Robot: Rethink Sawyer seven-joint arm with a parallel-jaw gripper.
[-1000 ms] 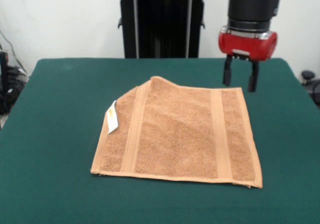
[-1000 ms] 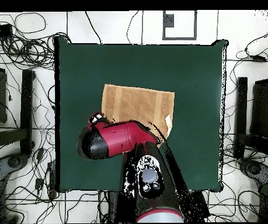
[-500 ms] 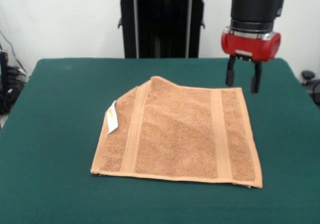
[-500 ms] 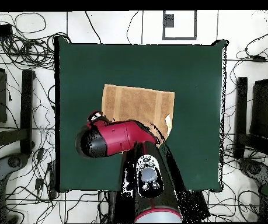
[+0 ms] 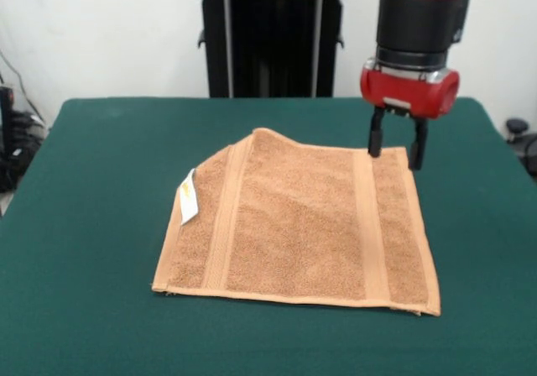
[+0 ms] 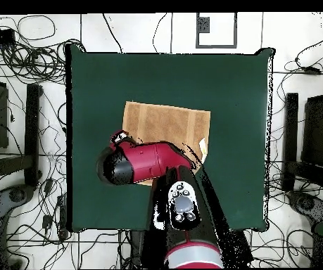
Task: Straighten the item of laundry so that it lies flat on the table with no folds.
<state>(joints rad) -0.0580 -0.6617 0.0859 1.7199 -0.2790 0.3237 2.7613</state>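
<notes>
On the dark green table, the orange-tan hand towel lies spread near the middle, a little toward the far side in the front view. At its left edge a small white tag stands up from the cloth, and just right of the tag a woven band runs from the far edge to the near one. The far left corner looks turned in or bunched, so that edge slants instead of squaring off. A second woven band runs down the right part of the towel. Above the towel's far right corner hangs the gripper under its red wrist, its two black fingers apart and empty, their tips well above the cloth. In the overhead view the red arm covers one corner of the towel.
</notes>
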